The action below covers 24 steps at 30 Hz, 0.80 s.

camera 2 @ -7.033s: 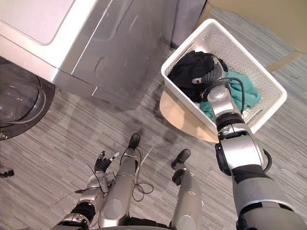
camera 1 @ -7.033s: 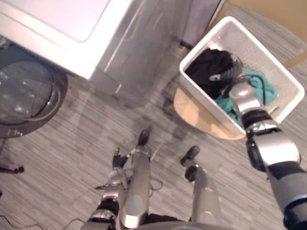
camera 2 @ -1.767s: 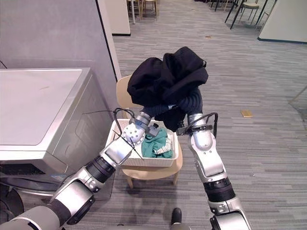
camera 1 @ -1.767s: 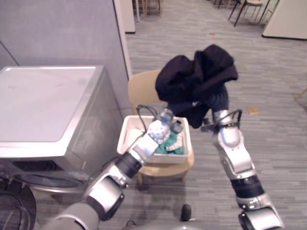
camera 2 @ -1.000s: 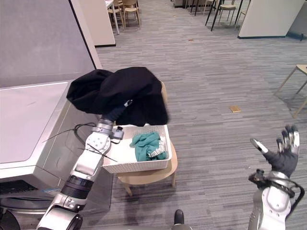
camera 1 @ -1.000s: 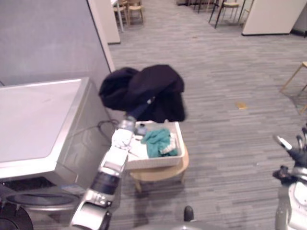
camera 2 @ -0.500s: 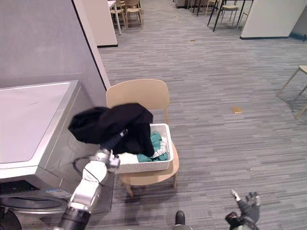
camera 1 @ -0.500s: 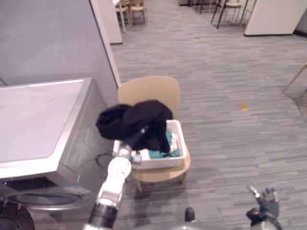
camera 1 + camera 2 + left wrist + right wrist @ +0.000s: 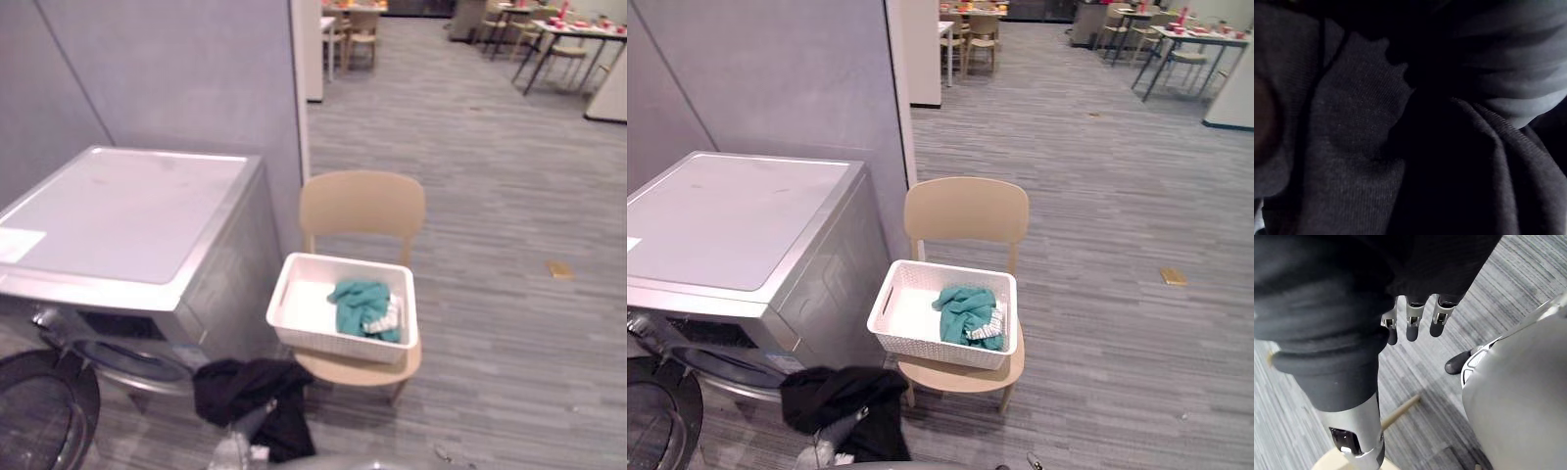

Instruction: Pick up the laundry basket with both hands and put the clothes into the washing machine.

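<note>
black garment low by washing machine front, left hand buried under it, grip can't tell. right hand straight-fingered, empty. teal cloth in basket. risk: loose drape, garment maybe slips to floor before going in.

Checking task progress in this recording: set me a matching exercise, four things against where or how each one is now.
Things: 1 black garment; 2 teal garment; 3 laundry basket; 4 washing machine door.
States: A on the chair seat; B swung open; C inside the basket; D hanging low by the washing machine front.
Pairs: 1-D; 2-C; 3-A; 4-B.
</note>
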Available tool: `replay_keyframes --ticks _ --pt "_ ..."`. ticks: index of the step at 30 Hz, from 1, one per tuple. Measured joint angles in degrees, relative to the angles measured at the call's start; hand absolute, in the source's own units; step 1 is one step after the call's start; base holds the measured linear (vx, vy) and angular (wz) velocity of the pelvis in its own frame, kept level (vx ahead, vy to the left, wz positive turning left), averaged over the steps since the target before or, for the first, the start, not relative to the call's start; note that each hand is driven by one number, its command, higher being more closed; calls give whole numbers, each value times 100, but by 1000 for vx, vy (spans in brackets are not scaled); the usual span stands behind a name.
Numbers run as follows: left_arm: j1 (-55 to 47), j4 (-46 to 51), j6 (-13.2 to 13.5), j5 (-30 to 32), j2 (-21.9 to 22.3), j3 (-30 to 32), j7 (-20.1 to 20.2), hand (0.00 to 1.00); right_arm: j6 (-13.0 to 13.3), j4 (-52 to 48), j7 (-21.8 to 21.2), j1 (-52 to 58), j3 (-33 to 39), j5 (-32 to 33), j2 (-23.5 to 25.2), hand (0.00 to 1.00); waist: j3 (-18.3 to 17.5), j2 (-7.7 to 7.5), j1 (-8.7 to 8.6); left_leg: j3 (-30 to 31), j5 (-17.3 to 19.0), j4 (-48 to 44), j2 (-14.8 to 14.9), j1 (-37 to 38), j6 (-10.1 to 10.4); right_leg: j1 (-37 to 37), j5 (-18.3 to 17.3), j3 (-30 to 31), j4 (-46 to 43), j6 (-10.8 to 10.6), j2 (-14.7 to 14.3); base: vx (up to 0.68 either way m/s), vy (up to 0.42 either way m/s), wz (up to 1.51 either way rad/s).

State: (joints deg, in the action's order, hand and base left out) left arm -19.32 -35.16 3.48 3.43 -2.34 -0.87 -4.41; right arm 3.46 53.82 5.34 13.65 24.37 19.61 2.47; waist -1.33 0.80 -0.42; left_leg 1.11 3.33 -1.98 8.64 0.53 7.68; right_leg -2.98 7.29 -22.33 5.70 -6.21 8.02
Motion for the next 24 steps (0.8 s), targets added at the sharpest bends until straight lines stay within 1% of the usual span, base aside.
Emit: replay_keyframes --ticks 1,2,4,5,6,7,8,9,10,11,12,13,14,15,16,17,18,19,20,21,22,23,24 --pt "-57 2 -19 -1 -1 127 -56 100 0 66 0 -49 -22 0 -43 0 16 2 30 84 1 -40 2 -26 2 -62 -34 -107 -1 2 -5 41 -22 66" --pt "-98 23 -45 -50 16 279 -112 100 -1 167 6 -121 -79 -3 -54 0 58 -10 144 224 -8 -149 15 -70 27 -149 -79 -241 -3 3 -28 32 -29 54" --pt "-104 117 -47 -55 56 387 -156 100 -1 167 11 -226 -190 -14 -55 0 197 -13 213 350 11 -264 35 -79 47 -258 -125 -356 -55 25 -52 -10 -23 48" --pt "-103 266 -52 -60 126 520 -203 100 3 167 15 -450 -317 -93 -120 0 422 23 313 482 12 -420 72 -150 54 -203 -332 -498 -453 60 -18 -67 -10 52" --pt "-111 386 -52 -65 160 566 -209 100 4 163 31 -557 -387 -138 -153 0 478 57 321 566 9 -460 80 -258 58 -84 -471 -610 -722 77 23 -122 -13 81" --pt "-123 689 -51 -78 243 605 -216 100 18 148 93 -738 -500 -212 -202 0 545 73 325 796 -51 -494 75 -520 144 250 -791 -829 -1356 112 170 -103 -36 102" --pt "-74 940 -48 -142 294 602 -221 100 30 134 129 -895 -513 -225 -204 0 605 67 352 1055 -222 -392 20 -760 172 544 -1121 -1112 -1967 146 368 -105 -58 118" --pt "-42 1043 -50 -179 325 605 -230 100 34 131 178 -954 -504 -225 -208 0 618 70 374 1092 -316 -262 10 -846 87 669 -1304 -1265 -2234 172 481 -87 -107 145" --pt "55 1121 -53 -182 372 606 -270 100 30 131 238 -1031 -495 -226 -209 0 640 58 405 671 -270 155 93 -913 -444 751 -1496 -1622 -2502 236 686 -61 -135 141" --pt "117 1121 -53 -183 400 615 -315 100 31 131 252 -1048 -495 -227 -211 0 650 27 398 286 -54 311 136 -905 -868 706 -1500 -1841 -2473 243 778 -27 -109 184" --pt "309 1145 -50 -183 478 627 -363 100 40 129 309 -1097 -475 -229 -244 0 755 -133 436 -852 -145 119 266 -1029 -748 664 -1500 -2223 -2486 319 1086 59 -18 175" --pt "327 1166 -52 -183 577 571 -404 100 48 115 364 -1210 -444 -232 -366 0 830 -15 449 -1592 -244 -298 385 -1117 -648 586 -1483 -2533 -2549 323 1243 56 48 154" --pt "304 1172 -53 -184 581 537 -402 100 48 96 378 -1246 -439 -233 -425 0 836 23 438 -1787 -253 -499 427 -1113 -638 553 -1472 -2683 -2603 323 1319 42 74 123" --pt "280 1190 -55 -186 582 559 -442 100 43 101 382 -1275 -355 -236 -480 0 841 47 433 -1872 -253 -928 498 -1059 -642 474 -1472 -2876 -2713 324 1464 -3 61 104" --pt "281 1241 -55 -257 583 561 -451 100 40 113 410 -1260 -206 -246 -464 0 841 45 433 -1788 -251 -1383 654 -892 -635 299 -1465 -3081 -2766 315 1549 4 95 114" --pt "294 1256 -52 -290 582 541 -445 100 35 160 456 -1246 -38 -247 -464 0 836 55 428 -1578 -271 -1754 812 -664 -608 130 -1441 -3241 -2816 275 1599 10 67 78" --pt "294 1256 -52 -293 582 538 -444 100 34 176 459 -1246 19 -247 -467 0 831 61 425 -1496 -258 -1818 844 -607 -565 100 -1425 -3272 -2824 248 1609 38 195 60" --pt "322 1255 -52 -303 582 547 -443 100 36 367 461 -1329 186 -246 -520 0 821 69 422 -1120 10 -1744 705 -496 -147 45 -1287 -3311 -2789 74 1649 33 222 28" --pt "351 1251 -55 -306 596 551 -445 100 18 462 463 -1374 244 -242 -523 0 797 71 420 -1051 84 -1670 635 -466 -33 37 -1215 -3310 -2742 0 1648 56 316 45" --pt "389 1246 -76 -336 625 552 -449 100 1 583 463 -1369 307 -147 -496 0 746 -29 368 -907 131 -1412 464 -480 47 13 -1007 -3442 -2573 -37 1710 47 290 62" --pt "425 1243 -82 -385 608 530 -445 100 0 653 462 -1337 352 68 -388 0 746 -99 265 -879 130 -1144 302 -487 49 -66 -799 -3610 -2361 -28 1746 48 279 76" --pt "463 1232 -90 -388 598 505 -443 100 -4 683 463 -1324 418 170 -329 0 751 -113 245 -864 130 -1014 231 -469 49 -99 -720 -3650 -2285 -21 1769 31 318 75" --pt "528 1229 -122 -386 582 438 -431 100 -18 801 463 -1306 439 404 -258 0 749 -152 237 -816 130 -771 87 -384 49 -186 -538 -3713 -2175 18 1832 8 319 48"
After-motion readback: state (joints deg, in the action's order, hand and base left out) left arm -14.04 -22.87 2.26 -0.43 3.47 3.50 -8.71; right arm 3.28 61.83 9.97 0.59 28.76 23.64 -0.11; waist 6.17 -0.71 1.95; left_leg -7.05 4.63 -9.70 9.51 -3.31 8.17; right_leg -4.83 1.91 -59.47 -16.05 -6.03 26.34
